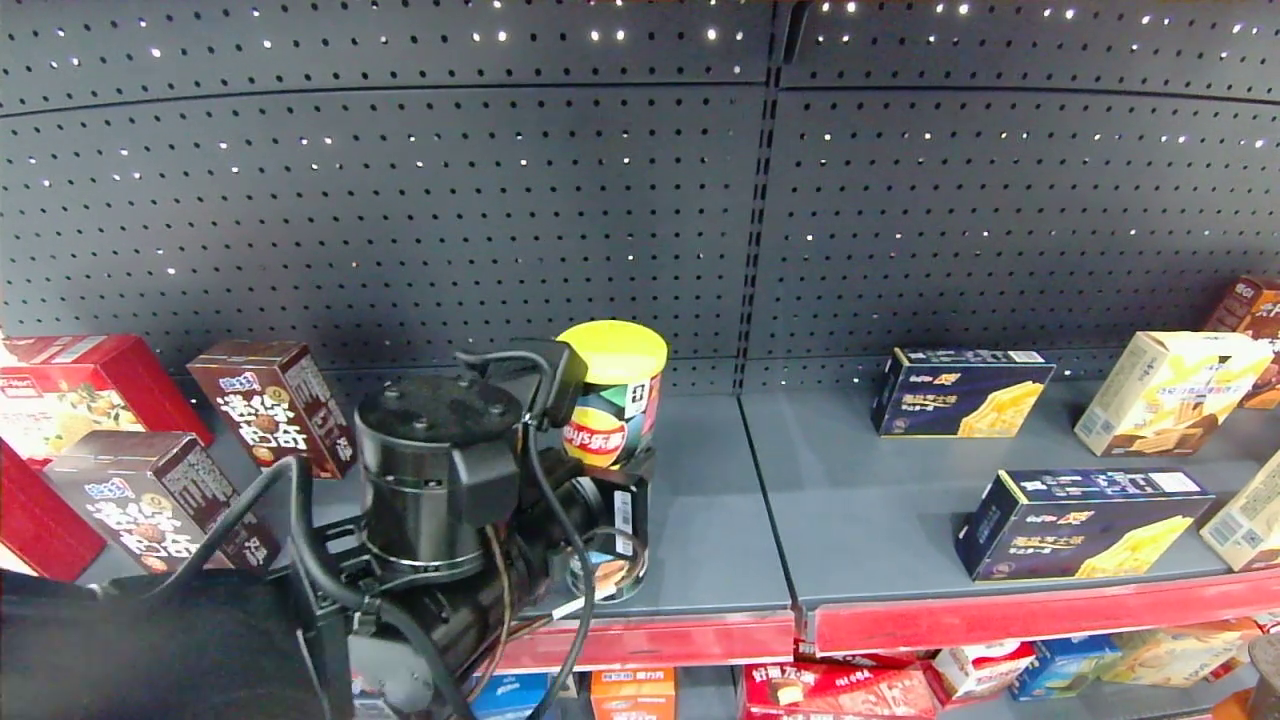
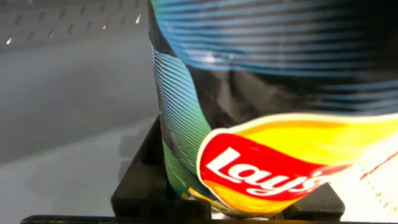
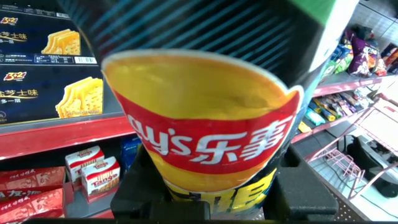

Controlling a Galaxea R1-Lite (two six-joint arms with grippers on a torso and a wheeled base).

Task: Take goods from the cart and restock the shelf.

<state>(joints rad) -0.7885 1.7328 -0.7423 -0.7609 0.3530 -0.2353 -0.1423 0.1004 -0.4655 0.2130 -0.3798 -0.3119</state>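
Red boxes: I see one red box (image 1: 60,390) at the far left of the shelf (image 1: 860,470), with another red pack in front of it at the edge.
Brown boxes: two stand just right of the red ones, one near the back panel (image 1: 275,405) and one nearer the front lip (image 1: 150,500), both tilted.
Left hand: my left hand (image 1: 612,465) is over the left bay of the shelf, clenched around the chip can (image 1: 612,390). In the left wrist view the dark fingers (image 2: 140,186) press the can's lower wall (image 2: 261,93) from both sides.
Chip can: upright, yellow lid on top, near the front lip of the left bay and near the central upright. Its base shows below my gripper, but I cannot tell whether it touches the board.
Dark blue boxes: in the right bay one lies towards the back (image 1: 960,392) and one near the red front lip (image 1: 1085,525), well apart from the can.
Cream box: it stands tilted at the back right (image 1: 1170,390).
Right hand: my right hand (image 3: 217,202) is grasping a second chip can (image 3: 205,124), fingers on either side of its lower part.
Cart: a pink wire cart (image 3: 354,162) shows beyond that can in the right wrist view.
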